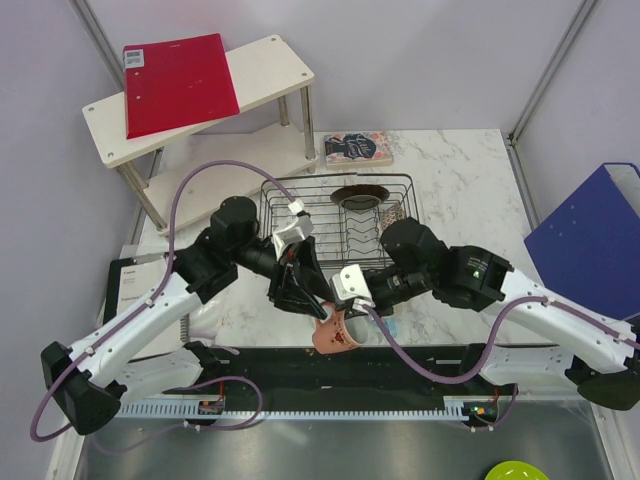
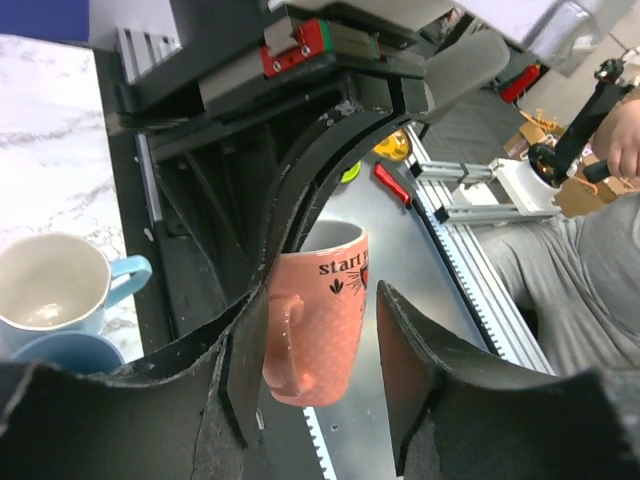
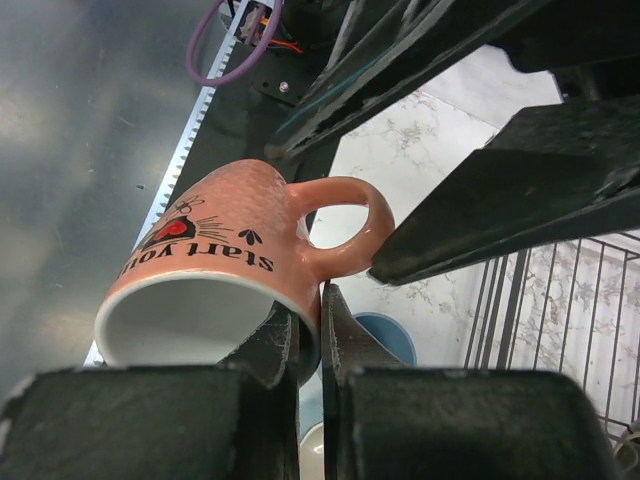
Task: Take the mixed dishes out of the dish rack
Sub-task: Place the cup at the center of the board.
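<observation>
A salmon-pink tumbler [image 1: 337,336] with a handle and black lettering hangs tilted over the table's near edge. My right gripper [image 3: 320,322] is shut on its rim, one finger inside and one outside, next to the handle. My left gripper [image 2: 320,300] is open, its fingers [image 2: 245,370] both on the handle side of the tumbler [image 2: 322,310], one fingertip close by the handle [image 3: 350,225]. The wire dish rack [image 1: 300,205] stands behind both grippers and holds a dark red-brown plate [image 1: 360,195]. A light-blue mug [image 2: 50,290] and a blue cup [image 2: 62,352] stand on the marble beside the rack.
A white two-tier shelf [image 1: 270,70] with a red folder [image 1: 178,82] stands at the back left. A book [image 1: 358,148] lies behind the rack. A blue binder [image 1: 590,240] is at the right. A lime-green dish [image 1: 515,470] is at the near right, and a paper [image 1: 135,285] lies at the left.
</observation>
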